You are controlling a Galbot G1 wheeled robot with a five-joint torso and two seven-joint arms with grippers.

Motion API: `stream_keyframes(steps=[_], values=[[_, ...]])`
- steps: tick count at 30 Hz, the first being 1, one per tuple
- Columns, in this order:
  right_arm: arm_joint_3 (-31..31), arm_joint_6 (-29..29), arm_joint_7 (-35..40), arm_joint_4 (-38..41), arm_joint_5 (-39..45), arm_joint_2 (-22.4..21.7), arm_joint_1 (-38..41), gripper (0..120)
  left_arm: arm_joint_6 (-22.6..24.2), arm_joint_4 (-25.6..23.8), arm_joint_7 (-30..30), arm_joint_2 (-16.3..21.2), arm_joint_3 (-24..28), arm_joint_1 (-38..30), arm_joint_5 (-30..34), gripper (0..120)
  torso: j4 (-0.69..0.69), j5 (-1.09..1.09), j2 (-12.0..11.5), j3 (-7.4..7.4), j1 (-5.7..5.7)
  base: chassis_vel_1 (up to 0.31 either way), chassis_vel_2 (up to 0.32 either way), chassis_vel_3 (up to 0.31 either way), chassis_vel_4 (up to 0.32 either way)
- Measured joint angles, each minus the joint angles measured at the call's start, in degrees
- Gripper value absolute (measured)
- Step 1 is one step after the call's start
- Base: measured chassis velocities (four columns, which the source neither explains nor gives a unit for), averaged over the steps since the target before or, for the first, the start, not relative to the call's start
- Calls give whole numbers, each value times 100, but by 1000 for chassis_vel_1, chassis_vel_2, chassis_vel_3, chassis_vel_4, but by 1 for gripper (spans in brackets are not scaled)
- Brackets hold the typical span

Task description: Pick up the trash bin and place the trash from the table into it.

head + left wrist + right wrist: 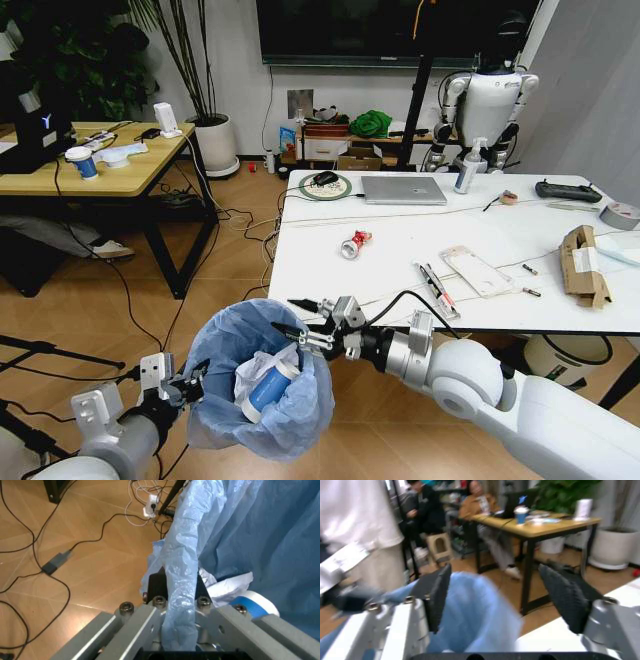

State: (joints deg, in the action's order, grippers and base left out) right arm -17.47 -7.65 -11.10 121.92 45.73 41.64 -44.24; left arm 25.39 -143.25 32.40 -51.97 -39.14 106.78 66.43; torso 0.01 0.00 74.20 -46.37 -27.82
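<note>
I have the trash bin [262, 380] just off the bench [400, 265] edge, left gripper [183, 386] clenched on its bag rim. Right gripper [300, 320] hangs released over it, cup [268, 388] inside. Next: the crushed can [355, 243].

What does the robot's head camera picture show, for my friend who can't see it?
The left gripper holds up the blue-bagged trash bin beside the table, with the open right gripper over its rim. Crumpled paper and a paper cup lie inside; a crushed can remains on the table.

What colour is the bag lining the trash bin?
Translucent light blue, seen best in the head view.
</note>
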Motion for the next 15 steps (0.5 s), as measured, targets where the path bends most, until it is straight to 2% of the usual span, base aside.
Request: stream_keyframes(steps=[4, 8, 10, 15], values=[[100, 31, 169, -126, 79, 185, 89, 83, 2, 0, 1, -24, -11, 23, -14, 0, -1, 0, 0, 0, 0, 0, 0, 0, 0], [218, 107, 1051, -702, 129, 747, 418, 97, 3, -2, 0, -68, -35, 81, -76, 0, 0, 0, 0, 0, 0, 0, 0, 0, 0], [237, 75, 1204, -814, 129, 836, 471, 98, 3, -1, -1, -70, -44, 90, -82, 0, 1, 0, 0, 0, 0, 0, 0, 0, 0], [341, -432, 2468, -1973, -27, 1606, 823, 100, 2, -2, -9, -115, -62, 92, -112, 0, 0, -1, 0, 0, 0, 0, 0, 0, 0]])
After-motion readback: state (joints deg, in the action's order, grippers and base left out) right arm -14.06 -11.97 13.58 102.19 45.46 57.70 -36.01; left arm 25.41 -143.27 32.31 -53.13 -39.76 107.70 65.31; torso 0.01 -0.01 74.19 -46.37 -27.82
